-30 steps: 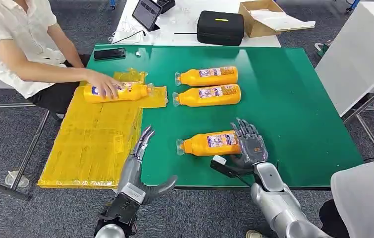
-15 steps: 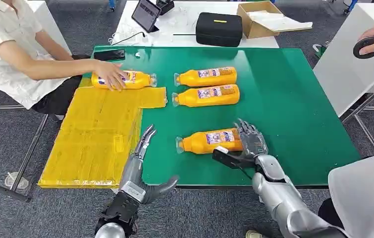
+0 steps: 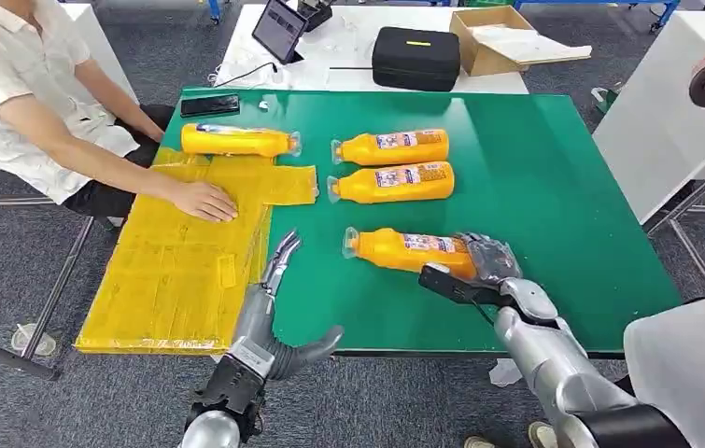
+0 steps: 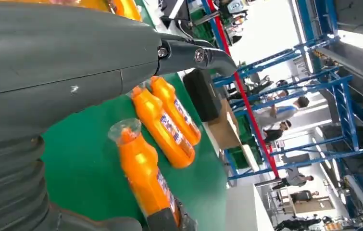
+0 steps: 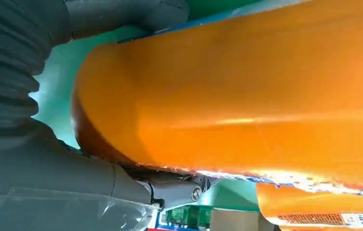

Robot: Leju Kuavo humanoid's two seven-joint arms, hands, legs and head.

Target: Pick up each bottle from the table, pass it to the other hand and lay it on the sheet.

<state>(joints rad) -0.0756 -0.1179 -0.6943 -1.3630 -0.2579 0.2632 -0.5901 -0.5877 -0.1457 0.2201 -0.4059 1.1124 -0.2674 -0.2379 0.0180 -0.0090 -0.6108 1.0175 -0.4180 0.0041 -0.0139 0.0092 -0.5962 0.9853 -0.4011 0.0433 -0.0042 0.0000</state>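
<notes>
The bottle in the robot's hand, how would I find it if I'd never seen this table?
Look at the green table, at the edge closest to the robot. An orange bottle lies there with the right hand gripping its bottom end. The other three bottles lie farther away, and no robot hand touches them.

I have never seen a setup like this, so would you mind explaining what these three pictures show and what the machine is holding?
It is a humanoid robot with two silver arms. The wide picture looks down from its head; the other two come from cameras at its wrists. Its right hand grips an orange bottle by the base on the green table. Its left hand waits with fingers apart, holding nothing. Two more bottles lie further back. A fourth bottle lies at the far end of the yellow sheet, where a seated person's hand rests.
</notes>
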